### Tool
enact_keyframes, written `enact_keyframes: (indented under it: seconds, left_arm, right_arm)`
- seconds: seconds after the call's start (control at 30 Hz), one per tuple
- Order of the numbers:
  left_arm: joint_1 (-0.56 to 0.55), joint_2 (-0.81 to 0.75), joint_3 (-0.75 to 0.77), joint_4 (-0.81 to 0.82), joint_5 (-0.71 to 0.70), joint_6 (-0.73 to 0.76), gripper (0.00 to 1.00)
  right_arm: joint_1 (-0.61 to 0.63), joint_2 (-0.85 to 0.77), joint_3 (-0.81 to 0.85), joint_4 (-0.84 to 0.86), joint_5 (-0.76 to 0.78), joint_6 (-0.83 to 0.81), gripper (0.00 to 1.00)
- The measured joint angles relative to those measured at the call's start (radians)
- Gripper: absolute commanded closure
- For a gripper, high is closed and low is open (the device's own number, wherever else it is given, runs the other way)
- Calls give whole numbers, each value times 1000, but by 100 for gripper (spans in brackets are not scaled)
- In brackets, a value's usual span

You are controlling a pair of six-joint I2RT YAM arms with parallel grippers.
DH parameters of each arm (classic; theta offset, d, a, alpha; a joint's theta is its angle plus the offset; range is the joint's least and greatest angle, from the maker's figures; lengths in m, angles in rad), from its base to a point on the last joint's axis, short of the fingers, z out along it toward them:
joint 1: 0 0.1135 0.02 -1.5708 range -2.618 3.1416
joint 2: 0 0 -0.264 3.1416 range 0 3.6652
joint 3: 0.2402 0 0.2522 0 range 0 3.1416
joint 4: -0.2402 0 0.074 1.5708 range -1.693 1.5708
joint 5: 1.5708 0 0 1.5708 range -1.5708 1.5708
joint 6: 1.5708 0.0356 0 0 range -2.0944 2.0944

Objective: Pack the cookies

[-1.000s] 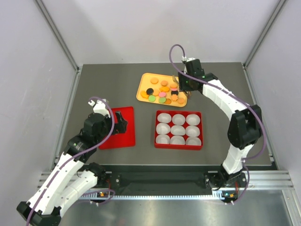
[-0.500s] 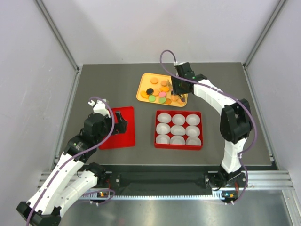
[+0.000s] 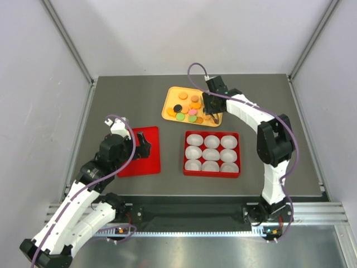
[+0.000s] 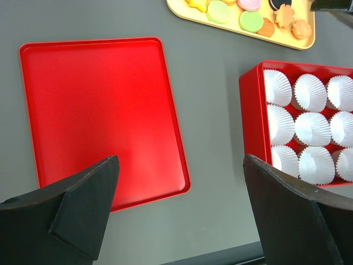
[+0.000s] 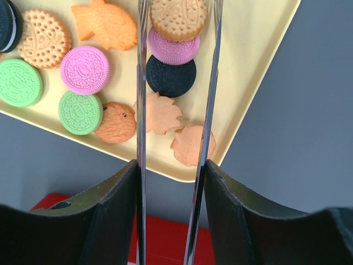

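Note:
The cookies (image 3: 189, 109) lie loose on a yellow tray (image 3: 170, 95): orange, green, pink and black discs plus some shaped ones. My right gripper (image 3: 212, 107) is over the tray's right end, shut on metal tongs (image 5: 142, 110). The two tong blades stand apart and straddle a black cookie (image 5: 171, 77), a pink cookie (image 5: 174, 48) and a tan cookie (image 5: 177, 16). My right gripper (image 5: 171, 165) holds the blades between its fingers. My left gripper (image 3: 142, 146) is open and empty above the red lid; in the left wrist view (image 4: 182, 165) its jaws stand wide apart.
A red box (image 3: 212, 174) holds several white paper cups (image 3: 211, 152) just in front of the tray. A flat red lid (image 3: 146, 164) lies to its left. In the left wrist view the lid (image 4: 99, 110) and box wall (image 4: 251, 116) flank bare grey table.
My right arm has swung left and lowered the tongs over the right end of the tray. The left arm has not moved.

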Motion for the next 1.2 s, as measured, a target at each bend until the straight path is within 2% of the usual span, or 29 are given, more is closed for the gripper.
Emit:
enact_keyframes:
  seconds: [0.33, 0.73, 1.07, 1.2]
  left_arm:
    - [0, 0, 0, 0, 0, 0, 1]
    - [0, 0, 0, 0, 0, 0, 1]
    - [0, 1, 0, 0, 0, 0, 1]
    - [0, 3, 0, 0, 0, 0, 1]
  right_arm:
    - [0, 11, 1, -2, 1, 0, 61]
    - [-4, 1, 20, -5, -5, 2, 66]
    - [-12, -125, 0, 4, -13, 4, 68]
    - [-12, -191, -76, 18, -29, 6, 69]
